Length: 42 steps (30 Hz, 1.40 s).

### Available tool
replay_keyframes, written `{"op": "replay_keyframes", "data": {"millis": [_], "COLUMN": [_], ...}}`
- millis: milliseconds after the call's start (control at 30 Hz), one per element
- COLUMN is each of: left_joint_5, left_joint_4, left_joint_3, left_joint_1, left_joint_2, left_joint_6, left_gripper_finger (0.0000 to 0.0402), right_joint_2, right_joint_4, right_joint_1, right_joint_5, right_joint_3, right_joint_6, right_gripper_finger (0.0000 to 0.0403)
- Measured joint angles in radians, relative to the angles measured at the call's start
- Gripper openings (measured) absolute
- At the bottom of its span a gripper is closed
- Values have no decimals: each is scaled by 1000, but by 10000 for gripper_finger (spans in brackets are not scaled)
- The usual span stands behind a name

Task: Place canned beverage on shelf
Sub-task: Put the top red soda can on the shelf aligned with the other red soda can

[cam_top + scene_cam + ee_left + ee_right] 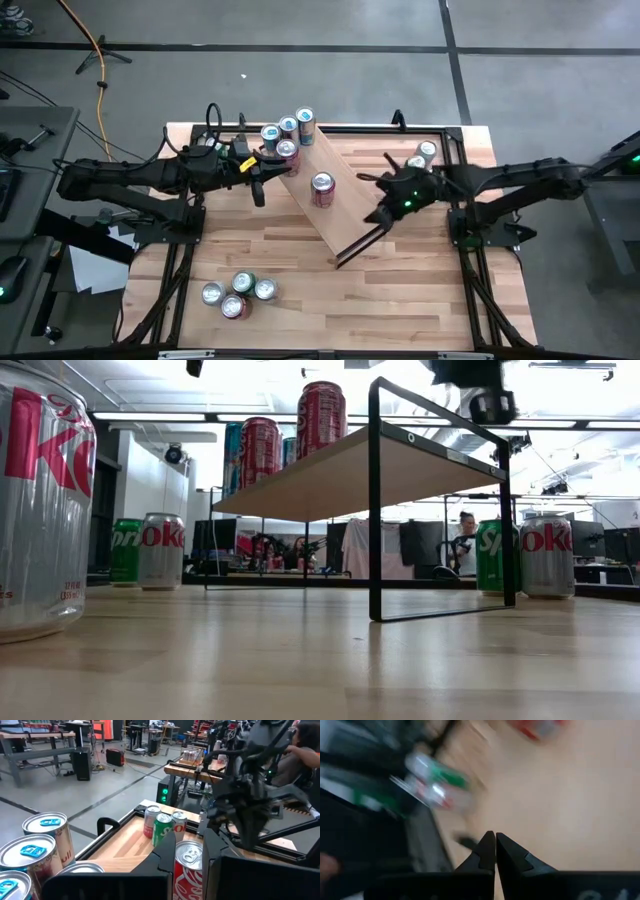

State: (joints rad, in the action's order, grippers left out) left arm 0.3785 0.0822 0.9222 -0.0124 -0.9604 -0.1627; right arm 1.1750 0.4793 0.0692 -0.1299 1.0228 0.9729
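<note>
Large silver cola can (40,500), nearest the low camera, on the tabletop (400,290). Shelf (330,205): angled mid-table, one can (322,187) at its middle, four clustered at its far end. Left gripper (262,170): fingers pressed together, empty, beside that cluster. Right gripper (378,213): pressed together, empty, over the shelf's other end.

Right gripper (495,851) fingertips pressed together, nothing between them. Pale wood surface (570,805) beyond. Blurry cans (437,785), green and red, off to one side. Rest too smeared.

Butcher-block table (400,270), pale-wood shelf (340,195) bearing five cans, can clusters (238,293) beside
</note>
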Motion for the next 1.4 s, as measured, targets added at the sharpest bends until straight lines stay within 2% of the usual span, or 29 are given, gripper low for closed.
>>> {"op": "replay_keyframes", "data": {"millis": [133,200,600,900,1133,1400], "left_joint_5": [0,0,0,0,0,0], "left_joint_4": [1,1,2,0,-12,-36], "left_joint_3": [0,-1,-1,-1,-1,-1], "left_joint_1": [0,0,0,0,0,0], "left_joint_2": [0,0,0,0,0,0], "left_joint_6": [0,0,0,0,-1,-1], "left_gripper_finger": [3,3,3,3,3,3], "right_joint_2": [48,83,283,328,350,351], "right_joint_4": [-286,-334,-338,-340,-332,-264], "right_joint_1": [34,41,45,44,26,-44], "right_joint_5": [45,56,68,143,247,242], "right_joint_3": [-33,-14,145,155,155,155], "right_joint_6": [78,82,-5,33,81,-5], "right_gripper_finger": [0,0,0,0,0,0]}}
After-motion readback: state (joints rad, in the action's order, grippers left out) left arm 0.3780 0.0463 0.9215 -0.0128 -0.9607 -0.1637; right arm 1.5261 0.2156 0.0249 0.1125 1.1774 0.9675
